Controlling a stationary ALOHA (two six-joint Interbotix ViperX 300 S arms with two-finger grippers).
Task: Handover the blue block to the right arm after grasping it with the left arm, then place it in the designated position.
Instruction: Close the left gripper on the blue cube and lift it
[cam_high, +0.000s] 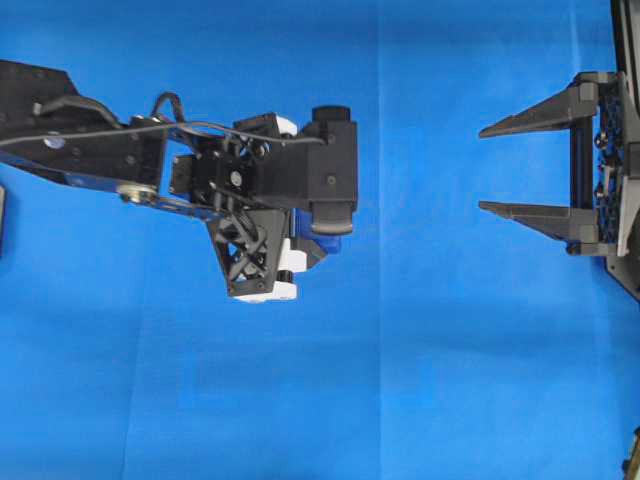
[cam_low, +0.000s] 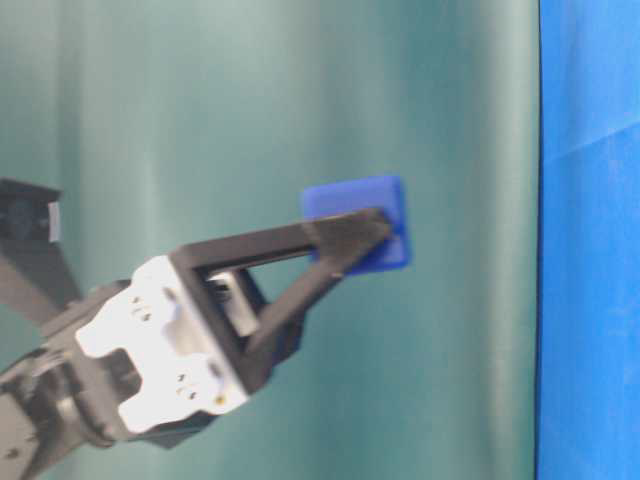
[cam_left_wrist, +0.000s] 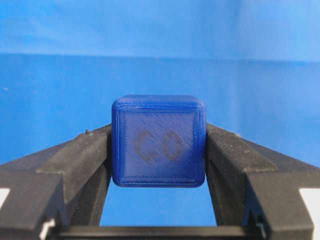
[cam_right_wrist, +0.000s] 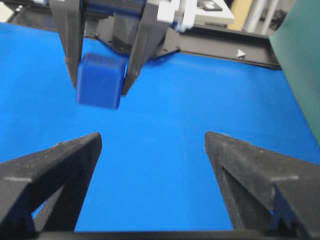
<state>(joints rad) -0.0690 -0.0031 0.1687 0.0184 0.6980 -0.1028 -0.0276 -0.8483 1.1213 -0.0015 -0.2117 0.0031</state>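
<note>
A: Where does the blue block (cam_left_wrist: 158, 141) sit?

B: Pinched between the two fingers of the left gripper (cam_left_wrist: 159, 150), clear of the blue cloth (cam_high: 430, 380). In the left wrist view a black fingertip presses flat against each side face. The block is a small dark-blue cube with rounded edges, fine printed layer lines and a faint embossed mark on the facing side.

A: Finger material and shape?

B: Matte black, slightly grainy, tapering to wedge points. In the table-level view the left gripper's near finger (cam_low: 300, 255) is an open triangular frame on a white plastic mount, its tip lying across the block's face. Overhead, the block is mostly hidden under the left arm (cam_high: 90, 140); only a sliver of dark blue shows below the wrist housing.

A: State of the right gripper (cam_high: 500, 168)?

B: Jaws spread wide, nothing between them. Two long pointed black fingers on black mounts, aimed toward the left arm, well apart from it. From the right wrist view the block hangs above and left of the gap between those fingers.

A: Surface?

B: Smooth bright-blue cloth with faint fold creases, lighter than the block.
</note>
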